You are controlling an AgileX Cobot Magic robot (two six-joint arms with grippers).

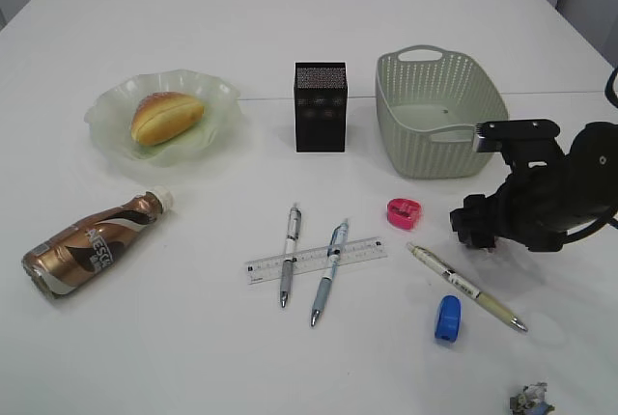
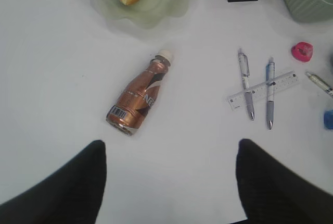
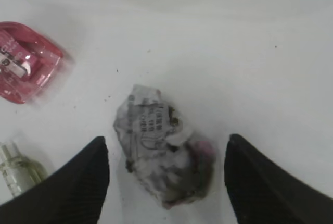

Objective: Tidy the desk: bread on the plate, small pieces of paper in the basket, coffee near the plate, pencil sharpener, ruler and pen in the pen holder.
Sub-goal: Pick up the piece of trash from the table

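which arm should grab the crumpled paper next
Right. The right gripper hangs open directly over the crumpled paper; the left gripper is over by the coffee bottle.

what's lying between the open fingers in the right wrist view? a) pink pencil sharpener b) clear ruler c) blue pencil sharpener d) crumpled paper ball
d: the crumpled printed paper ball lies on the white table between the fingers of the open right gripper, while the pink translucent pencil sharpener sits off to the upper left, outside the fingers.
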